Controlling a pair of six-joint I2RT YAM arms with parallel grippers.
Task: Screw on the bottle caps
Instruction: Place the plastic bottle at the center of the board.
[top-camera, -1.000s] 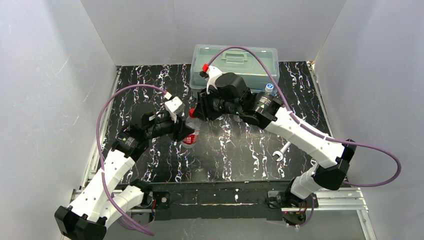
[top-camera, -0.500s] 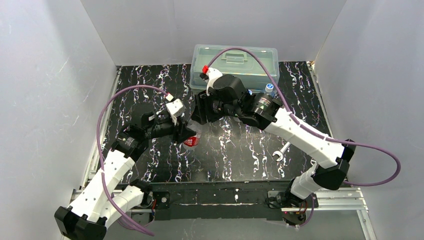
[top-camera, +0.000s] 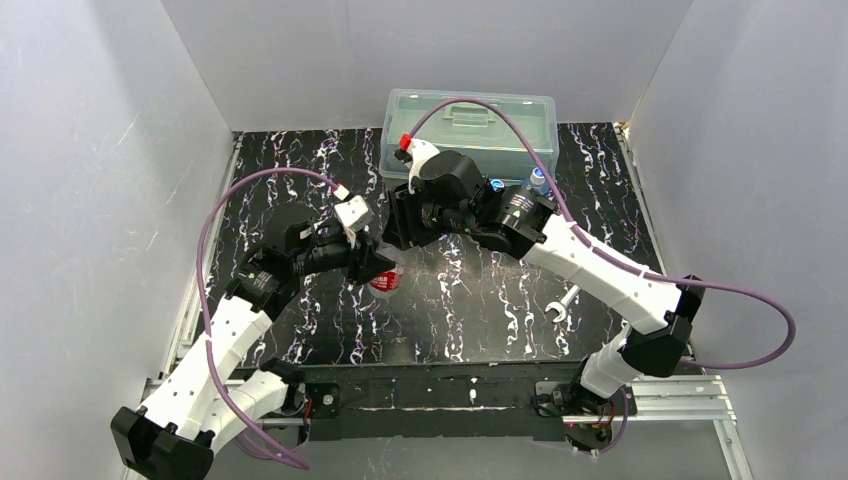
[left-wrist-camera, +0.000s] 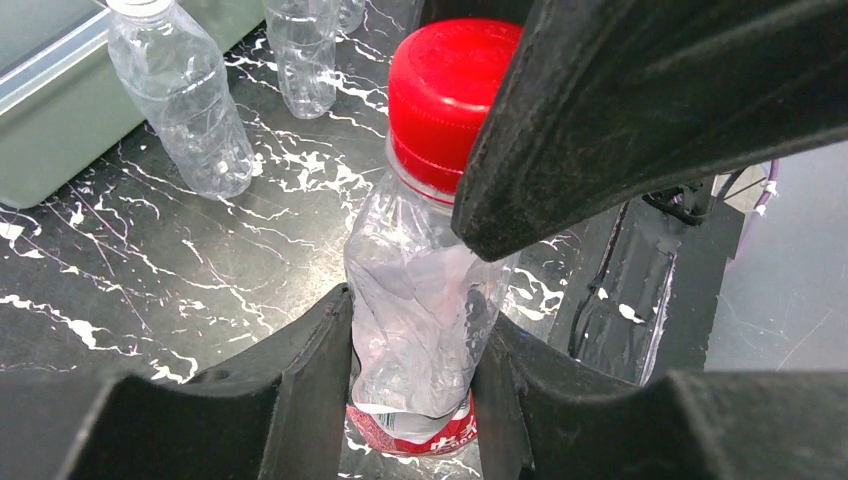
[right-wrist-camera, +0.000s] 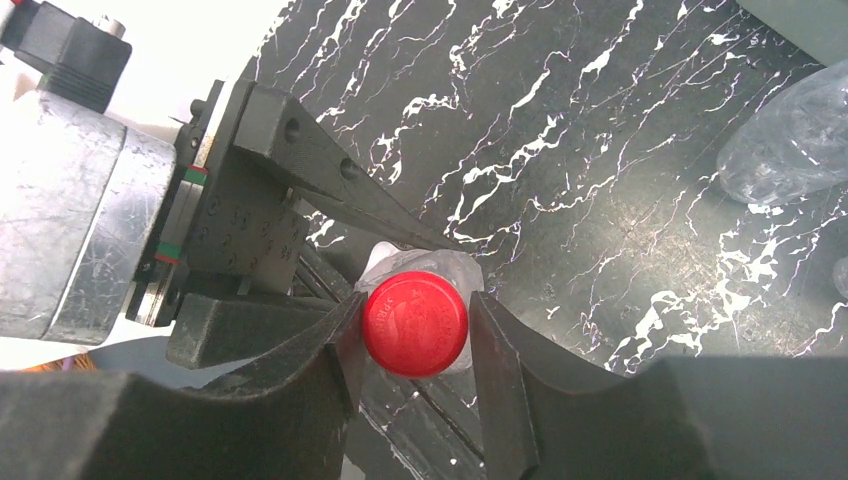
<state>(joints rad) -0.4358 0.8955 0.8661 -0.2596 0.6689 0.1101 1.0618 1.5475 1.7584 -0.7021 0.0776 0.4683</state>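
A clear bottle with a red label (top-camera: 382, 281) is held upright in the air left of the table's middle, and my left gripper (top-camera: 372, 266) is shut on its body. In the left wrist view the fingers (left-wrist-camera: 310, 370) press both sides of the crumpled bottle (left-wrist-camera: 420, 290), just above the label. The red bottle cap (right-wrist-camera: 414, 323) sits on the bottle's neck. My right gripper (right-wrist-camera: 417, 300) comes down from above with its fingers at the cap's two sides. One right finger (left-wrist-camera: 640, 110) covers part of the cap (left-wrist-camera: 445, 85) in the left wrist view.
Two more clear bottles (left-wrist-camera: 185, 100) (left-wrist-camera: 300, 50) stand near the translucent lidded box (top-camera: 470, 120) at the back; blue caps (top-camera: 538, 178) (top-camera: 497, 184) show there from above. A silver wrench (top-camera: 562, 303) lies at the front right.
My right gripper opened off the red cap and is closing back onto it. The left gripper and the bottle have barely moved.
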